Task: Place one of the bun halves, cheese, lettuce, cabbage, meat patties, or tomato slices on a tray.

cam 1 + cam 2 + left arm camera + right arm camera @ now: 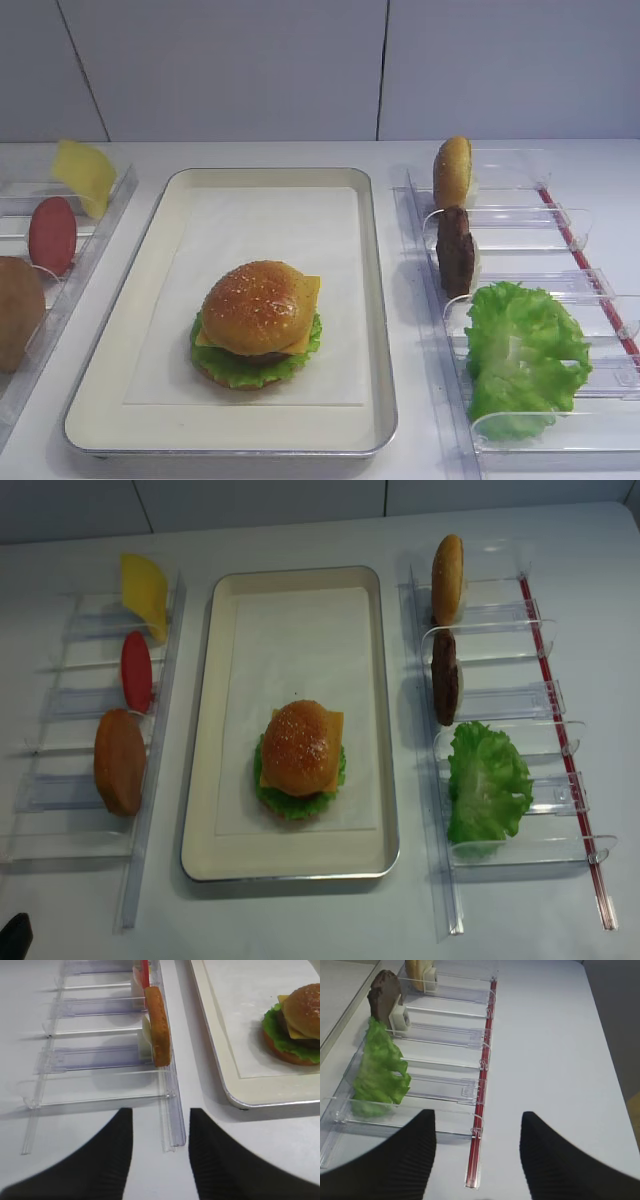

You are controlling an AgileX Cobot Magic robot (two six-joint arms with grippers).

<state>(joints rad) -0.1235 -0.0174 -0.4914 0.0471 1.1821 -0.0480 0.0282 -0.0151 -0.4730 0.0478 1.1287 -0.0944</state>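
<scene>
Assembled burger (296,1025) on tray (220,1055), bun (159,1026) upright in clear rack (100,1055)

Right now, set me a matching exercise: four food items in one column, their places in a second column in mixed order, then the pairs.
Items:
1. assembled burger
2. lettuce
3. tomato slice
4. meat patty

Places:
A. left rack, middle slot
B. on the tray
C. right rack, nearest filled slot
D. right rack, between the bun half and the lettuce

Pairs: 1-B, 2-C, 3-A, 4-D
</scene>
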